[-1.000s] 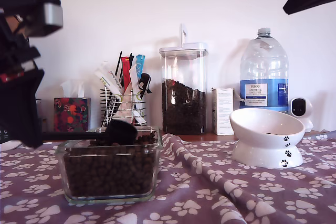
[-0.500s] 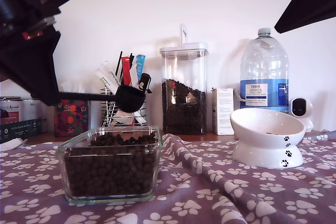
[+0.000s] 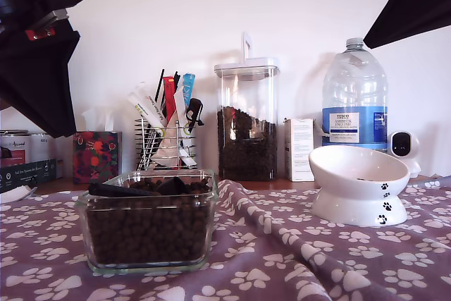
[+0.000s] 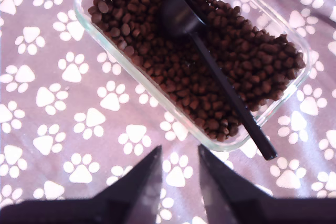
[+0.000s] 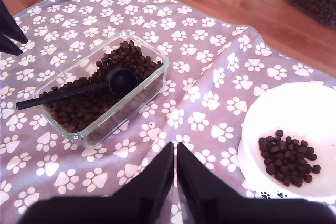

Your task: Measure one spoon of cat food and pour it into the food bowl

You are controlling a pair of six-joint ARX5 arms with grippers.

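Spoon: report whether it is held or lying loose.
Lying loose. The spoon rests on the cat food in the glass dish, handle over the rim; my first gripper hangs empty above it.

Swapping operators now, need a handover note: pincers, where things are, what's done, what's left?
First pincer: open, empty, above the cloth beside the glass dish.
Second pincer: nearly closed, empty, between dish and bowl.
Spoon: lying on the cat food in the dish, cup empty, handle over the rim.
Done: a small pile of kibble is in the bowl; spoon is set down.
Left: apparently nothing; check the portion if unsure.
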